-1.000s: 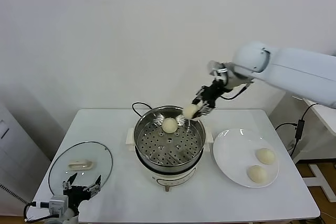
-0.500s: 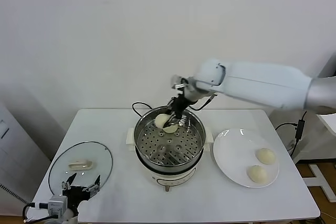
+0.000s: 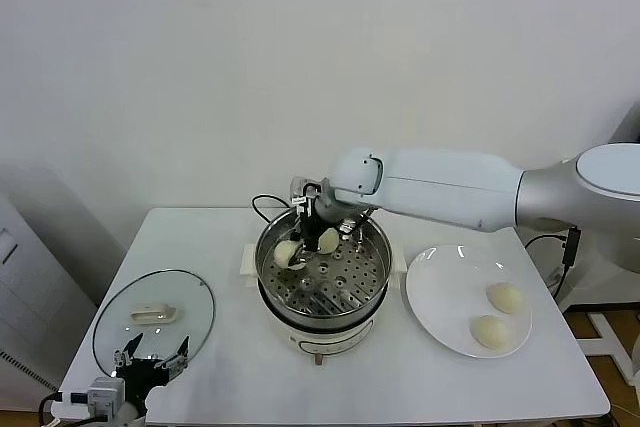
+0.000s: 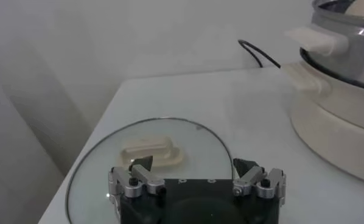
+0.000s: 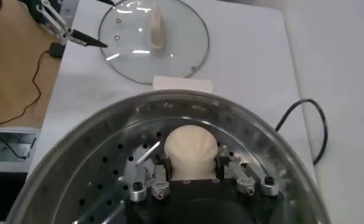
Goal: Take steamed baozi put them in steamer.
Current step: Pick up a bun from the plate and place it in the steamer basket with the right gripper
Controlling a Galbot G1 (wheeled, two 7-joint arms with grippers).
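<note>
1. Inside the steamer (image 3: pixel 322 272), the right gripper (image 3: pixel 300 243) clasped one baozi (image 5: pixel 190 153) near the far-left wall.
2. Beside it, a second baozi (image 3: pixel 329 239) rested on the perforated floor.
3. Right of the steamer, two baozi (image 3: pixel 497 313) sat on the plate (image 3: pixel 445 292).
4. Left of the steamer, the left gripper (image 4: pixel 194 172) hung spread apart over the glass lid (image 3: pixel 152 317).

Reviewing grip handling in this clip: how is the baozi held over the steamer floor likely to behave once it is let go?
The held baozi looks round and pleated, so it may roll a little on the steamer floor. It seems soft: the right gripper fingers sit snug against it, so a hard squeeze could dent it. It probably weighs little for its size.
</note>
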